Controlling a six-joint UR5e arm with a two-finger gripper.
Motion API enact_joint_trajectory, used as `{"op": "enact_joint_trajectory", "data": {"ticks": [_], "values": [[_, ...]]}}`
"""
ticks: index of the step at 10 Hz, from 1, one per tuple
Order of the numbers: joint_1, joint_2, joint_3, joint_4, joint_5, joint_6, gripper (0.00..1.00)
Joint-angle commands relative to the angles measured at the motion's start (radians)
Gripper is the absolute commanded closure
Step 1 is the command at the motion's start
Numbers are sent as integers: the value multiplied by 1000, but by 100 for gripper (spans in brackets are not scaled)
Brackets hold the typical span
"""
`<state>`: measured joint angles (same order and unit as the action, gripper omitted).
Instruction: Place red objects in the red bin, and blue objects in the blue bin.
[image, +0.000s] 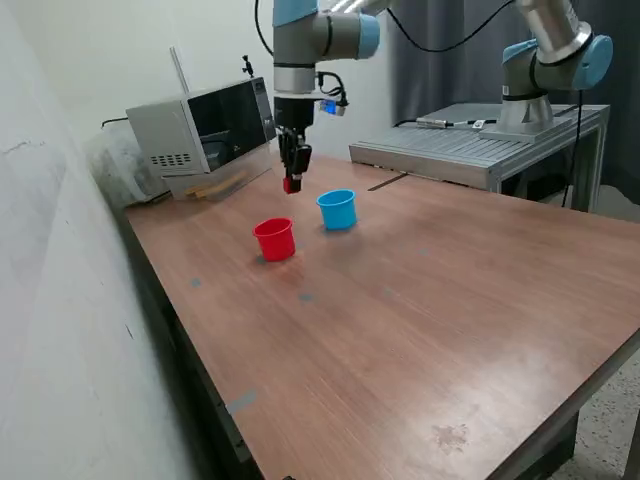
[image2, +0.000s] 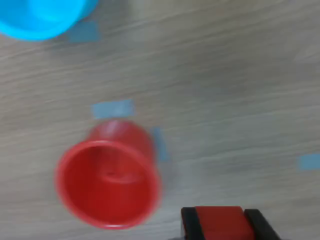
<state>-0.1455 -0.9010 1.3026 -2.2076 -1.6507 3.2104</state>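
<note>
My gripper hangs above the table, in front of the two cups, shut on a small red cube. In the wrist view the red cube sits between my two black fingers. The red cup stands upright on the table behind and below my gripper; in the wrist view the red cup is seen from above and I cannot make out anything inside. The light blue cup stands to the exterior view's right of the red cup; its rim shows in the wrist view. The blue cubes and the second red cube are out of view.
A microwave stands at the table's back on the exterior view's left. A grey metal stand with a second arm's base is at the back right. Small blue tape marks lie on the wooden table.
</note>
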Motion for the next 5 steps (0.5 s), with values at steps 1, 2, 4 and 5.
{"op": "enact_joint_trajectory", "data": {"ticks": [1,2,4,5], "values": [[-90,107,-100,2,-1,-6,100],[-100,134,-123,0,-1,-6,100],[-106,165,-134,-1,-1,-9,100],[-106,171,-134,-1,0,-9,100]]}}
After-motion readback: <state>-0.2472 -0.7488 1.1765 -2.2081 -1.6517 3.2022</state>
